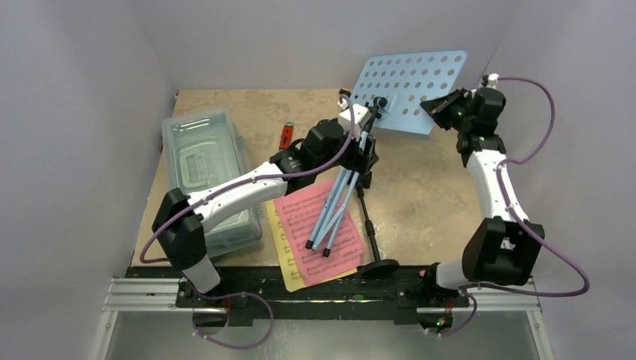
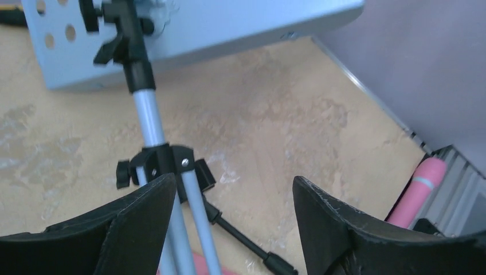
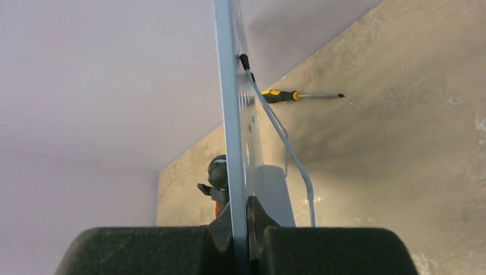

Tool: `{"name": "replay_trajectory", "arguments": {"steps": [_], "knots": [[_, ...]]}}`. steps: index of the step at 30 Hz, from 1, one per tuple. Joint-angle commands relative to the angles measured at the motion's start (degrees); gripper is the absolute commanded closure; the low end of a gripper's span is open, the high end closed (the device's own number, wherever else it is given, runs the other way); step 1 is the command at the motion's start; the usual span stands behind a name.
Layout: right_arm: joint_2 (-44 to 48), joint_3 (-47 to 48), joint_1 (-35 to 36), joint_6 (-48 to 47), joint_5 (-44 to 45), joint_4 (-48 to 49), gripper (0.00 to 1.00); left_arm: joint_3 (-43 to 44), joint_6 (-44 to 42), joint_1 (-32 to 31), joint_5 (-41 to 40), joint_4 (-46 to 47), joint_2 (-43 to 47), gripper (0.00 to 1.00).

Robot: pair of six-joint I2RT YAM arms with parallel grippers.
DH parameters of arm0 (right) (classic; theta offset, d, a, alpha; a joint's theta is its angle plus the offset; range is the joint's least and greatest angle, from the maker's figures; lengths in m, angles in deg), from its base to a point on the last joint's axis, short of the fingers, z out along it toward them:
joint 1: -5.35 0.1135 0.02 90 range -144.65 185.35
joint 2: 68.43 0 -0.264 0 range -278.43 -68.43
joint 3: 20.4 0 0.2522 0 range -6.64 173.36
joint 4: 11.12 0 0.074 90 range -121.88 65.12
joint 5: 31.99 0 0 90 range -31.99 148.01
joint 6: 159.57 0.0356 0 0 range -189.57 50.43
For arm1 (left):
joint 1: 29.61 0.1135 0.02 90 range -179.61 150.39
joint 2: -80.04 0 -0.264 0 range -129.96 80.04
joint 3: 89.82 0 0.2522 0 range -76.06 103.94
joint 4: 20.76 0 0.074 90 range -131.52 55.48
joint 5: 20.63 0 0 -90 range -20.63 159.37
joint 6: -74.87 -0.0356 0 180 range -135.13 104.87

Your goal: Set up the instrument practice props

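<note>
The light blue perforated music stand plate (image 1: 409, 90) is tilted up at the back of the table, with its folded tripod legs (image 1: 334, 210) slanting down over the pink sheet-music page (image 1: 319, 225) and the yellow page (image 1: 289, 262). My right gripper (image 1: 444, 109) is shut on the plate's right edge (image 3: 232, 143). My left gripper (image 1: 360, 154) is open, and the tripod poles (image 2: 192, 223) stand between its jaws beside the left finger (image 2: 137, 223). The black mic stand (image 1: 369, 217) lies flat with its round base (image 1: 382, 266) near the front. The pink toy microphone (image 2: 421, 192) lies by the front rail.
A clear lidded box (image 1: 210, 172) stands at the left under my left arm. A red-handled wrench (image 1: 286, 135) lies behind it. A yellow and black screwdriver (image 3: 286, 95) lies on the table beyond the plate. Grey walls close in at the back and both sides.
</note>
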Motion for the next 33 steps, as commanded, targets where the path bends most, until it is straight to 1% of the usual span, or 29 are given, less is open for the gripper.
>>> {"name": "replay_trajectory", "arguments": {"steps": [1,4,9,10,14,15,17,19,23,26,28,31,32,33], "knots": [[5.0,21.2,8.5,7.1,14.3,-18.1,1.00,10.5,-0.2,-2.9,-4.4,-6.5,3.6,0.26],[4.5,27.9,11.0,10.2,13.8,-19.1,1.00,14.4,-0.6,-4.7,-8.3,-6.2,3.6,0.25],[1.6,36.4,17.7,13.2,19.1,-23.5,1.00,17.7,-3.4,-6.2,-12.1,-2.1,1.2,0.23],[1.4,37.9,19.2,14.1,20.5,-24.5,1.00,18.5,-3.8,-6.6,-13.8,-1.8,0.2,0.23],[0.0,45.0,25.4,15.5,31.1,-30.6,1.00,21.4,-6.8,-8.6,-19.4,-1.6,-2.3,0.22],[-0.4,46.1,26.2,15.6,31.8,-30.3,1.00,21.2,-7.9,-9.3,-21.5,-1.2,-2.3,0.21],[-1.4,48.6,26.7,13.4,31.3,-29.7,1.00,20.6,-8.6,-9.7,-23.7,-2.0,-1.6,0.21],[-2.1,51.2,26.9,10.3,32.5,-30.2,1.00,19.4,-7.5,-9.7,-23.8,-3.0,0.3,0.21],[-2.2,55.0,27.3,3.3,34.6,-28.5,1.00,16.7,-3.4,-9.7,-18.9,-6.8,7.3,0.21],[-2.1,58.0,27.4,-2.5,36.2,-27.5,1.00,14.1,-0.7,-9.7,-16.8,-7.5,12.5,0.21],[-0.8,57.5,27.4,-7.5,35.0,-23.3,1.00,13.3,0.0,-9.7,-15.5,-8.0,15.0,0.22],[3.5,51.1,27.4,-13.9,31.7,-11.0,1.00,12.4,0.4,-9.7,-15.1,-8.4,17.5,0.22],[3.6,50.0,27.4,-15.5,30.4,-8.0,1.00,12.1,0.4,-9.7,-15.8,-8.4,18.0,0.22],[2.6,52.3,27.4,-16.1,29.0,-7.6,1.00,11.8,0.3,-9.7,-16.7,-8.3,18.5,0.21]]}}
